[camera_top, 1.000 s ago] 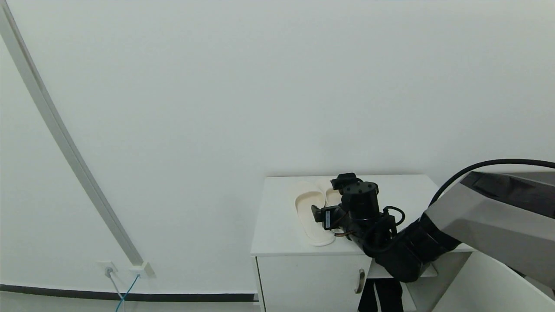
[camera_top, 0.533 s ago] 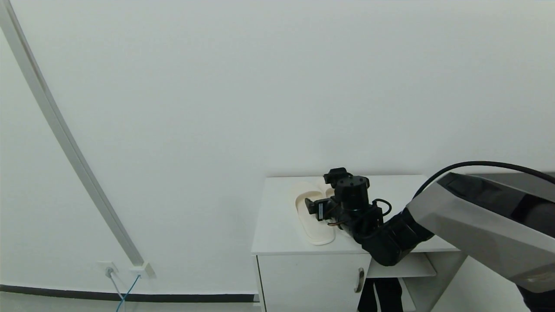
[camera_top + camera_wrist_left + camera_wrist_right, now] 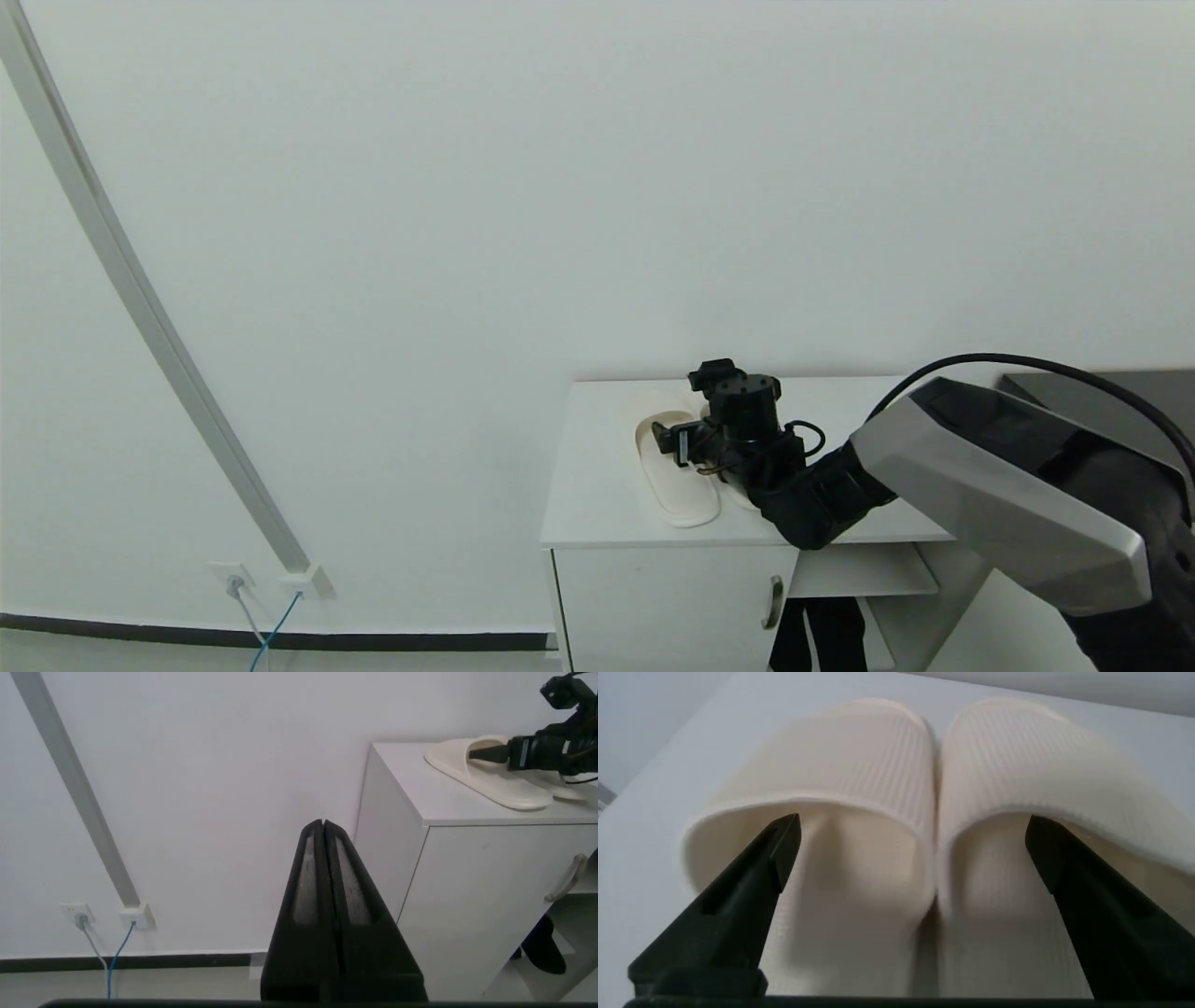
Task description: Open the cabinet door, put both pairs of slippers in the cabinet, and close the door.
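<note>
Pickup step: the right gripper, jaws apart, straddles the cream slippers atop the cabinet. Next it should clamp, probably on their touching straps. Left gripper: jaws together.

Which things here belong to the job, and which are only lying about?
Job: slippers; cabinet; right gripper, fingers open at the slippers.
Lying about: sockets; cables; wall trunking.
</note>
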Controlling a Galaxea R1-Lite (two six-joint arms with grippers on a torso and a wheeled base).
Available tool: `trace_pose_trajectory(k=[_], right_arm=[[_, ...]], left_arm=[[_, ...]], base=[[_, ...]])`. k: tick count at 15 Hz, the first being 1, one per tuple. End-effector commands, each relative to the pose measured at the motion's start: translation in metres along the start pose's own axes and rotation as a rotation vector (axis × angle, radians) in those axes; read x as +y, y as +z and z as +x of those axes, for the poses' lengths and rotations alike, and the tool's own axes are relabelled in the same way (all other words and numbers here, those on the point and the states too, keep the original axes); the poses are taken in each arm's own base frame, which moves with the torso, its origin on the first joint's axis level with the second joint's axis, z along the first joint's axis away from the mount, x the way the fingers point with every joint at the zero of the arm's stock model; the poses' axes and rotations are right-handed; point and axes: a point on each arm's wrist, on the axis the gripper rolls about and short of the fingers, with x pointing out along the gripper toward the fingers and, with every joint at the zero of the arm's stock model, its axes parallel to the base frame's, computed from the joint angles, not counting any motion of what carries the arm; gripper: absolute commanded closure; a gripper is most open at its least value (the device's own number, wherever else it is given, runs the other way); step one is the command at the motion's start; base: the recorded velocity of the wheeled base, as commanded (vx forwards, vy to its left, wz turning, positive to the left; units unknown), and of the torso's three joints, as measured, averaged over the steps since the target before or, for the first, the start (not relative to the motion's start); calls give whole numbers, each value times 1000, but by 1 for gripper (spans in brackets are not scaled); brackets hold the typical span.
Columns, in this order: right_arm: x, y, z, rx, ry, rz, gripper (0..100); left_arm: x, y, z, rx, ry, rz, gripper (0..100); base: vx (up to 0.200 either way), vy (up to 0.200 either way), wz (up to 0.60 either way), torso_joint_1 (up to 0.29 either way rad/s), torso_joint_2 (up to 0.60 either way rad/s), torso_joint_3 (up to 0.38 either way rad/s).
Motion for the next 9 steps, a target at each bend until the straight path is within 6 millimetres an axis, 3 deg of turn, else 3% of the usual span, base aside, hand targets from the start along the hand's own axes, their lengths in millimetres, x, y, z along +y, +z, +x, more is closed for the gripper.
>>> trace_pose_trajectory(k=[1, 2, 9], right_arm=[[1, -6, 5, 5, 1, -2, 0], [2, -5, 6, 1, 3, -1, 100], [2, 0, 6, -11, 5, 1, 100]], left_arm=[[0, 0, 0, 1, 1, 0, 100], [0, 0, 0, 1, 1, 0, 100], [0, 0, 0, 1, 1, 0, 100]], base=[[0, 0, 0, 0, 0, 0], [0, 0, 0, 0, 0, 0], [0, 0, 0, 0, 0, 0]])
